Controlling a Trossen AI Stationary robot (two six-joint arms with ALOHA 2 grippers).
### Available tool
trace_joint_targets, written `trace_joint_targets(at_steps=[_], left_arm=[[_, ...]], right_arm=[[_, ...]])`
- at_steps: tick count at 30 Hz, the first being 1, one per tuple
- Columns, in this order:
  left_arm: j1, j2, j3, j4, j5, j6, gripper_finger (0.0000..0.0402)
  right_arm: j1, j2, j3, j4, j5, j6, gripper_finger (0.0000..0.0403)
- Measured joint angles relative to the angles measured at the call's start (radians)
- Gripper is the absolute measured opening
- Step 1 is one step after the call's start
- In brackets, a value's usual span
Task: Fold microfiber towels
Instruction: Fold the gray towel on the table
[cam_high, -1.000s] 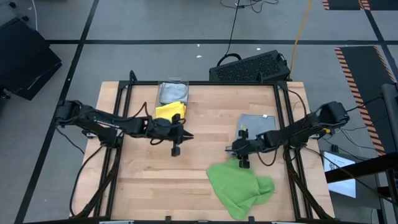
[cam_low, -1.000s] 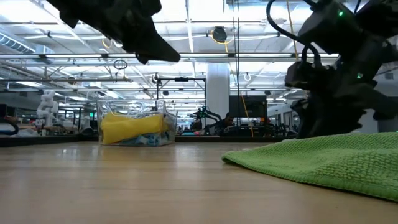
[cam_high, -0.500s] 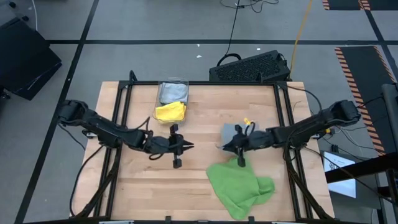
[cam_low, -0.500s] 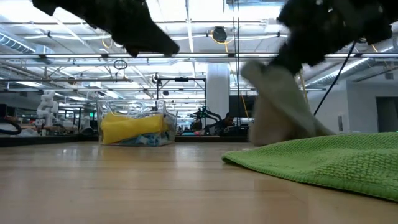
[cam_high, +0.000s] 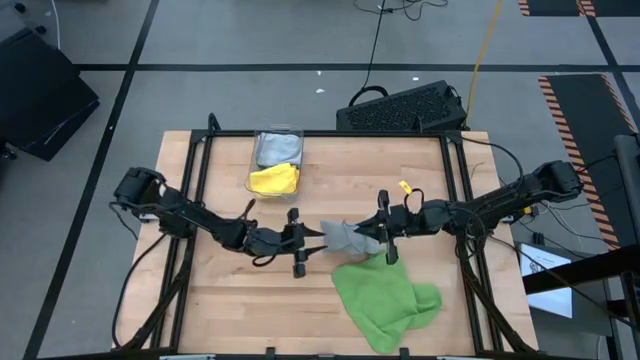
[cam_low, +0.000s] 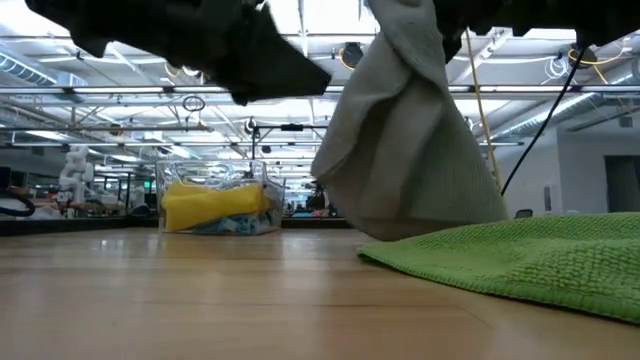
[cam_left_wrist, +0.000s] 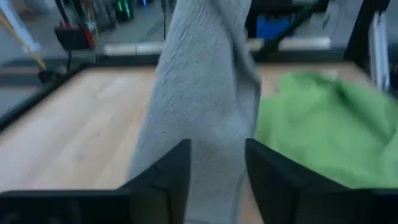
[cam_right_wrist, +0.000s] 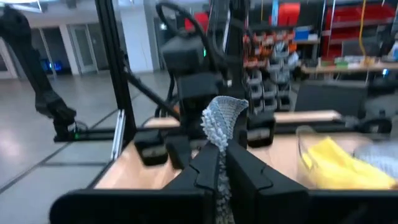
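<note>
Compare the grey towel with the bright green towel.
The grey towel hangs lifted, pinched in the shut right gripper; the bright green towel lies crumpled on the table. The grey one hangs narrow, the green one spreads wider. Both are soft cloths.

The wooden counter (cam_high: 220, 290) carries a clear bin (cam_high: 279, 150) at 11 o'clock and a green towel (cam_high: 385, 297) at 5 o'clock.

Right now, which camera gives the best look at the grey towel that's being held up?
The low view: the grey towel hangs full length, its bottom edge near the green towel. The high view shows it small, between both end effectors. The left wrist view shows its middle between open fingers. The right wrist view shows only a pinched fold in the right end effector.
</note>
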Motion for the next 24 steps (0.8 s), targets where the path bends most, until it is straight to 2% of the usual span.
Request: trace_joint_targets(at_steps=[4,7,10,14,16,18,20,24], left_arm=[[0.0,0.018,0.0,0.062,-0.048,0.074,0.0202],[0.003,0.044,0.003,0.069,-0.084,0.139,0.0224],[0.0,0.085,0.0,0.086,-0.149,0.218,0.0234],[0.006,0.131,0.001,0.152,-0.335,0.294,0.0236],[0.014,0.14,0.001,0.161,-0.379,0.324,0.0233],[0.02,0.141,0.001,0.16,-0.393,0.342,0.0214],[0.026,0.14,0.001,0.164,-0.393,0.359,0.0174],[0.013,0.126,0.001,0.188,-0.383,0.451,0.0049]], right_arm=[[0.0,0.0,0.0,0.074,0.005,-0.036,0.0015],[0.0,0.0,0.0,0.144,0.005,-0.078,0.0015],[0.0,-0.001,0.0,0.198,0.004,-0.111,0.0015],[0.0,-0.001,0.0,0.227,0.003,-0.131,0.0015],[0.0,-0.001,0.0,0.226,0.003,-0.135,0.0015],[0.0,-0.001,0.0,0.225,0.003,-0.136,0.0015],[0.0,-0.001,0.0,0.226,0.0,-0.136,0.0015],[0.0,-0.001,0.0,0.221,-0.001,-0.136,0.0015]])
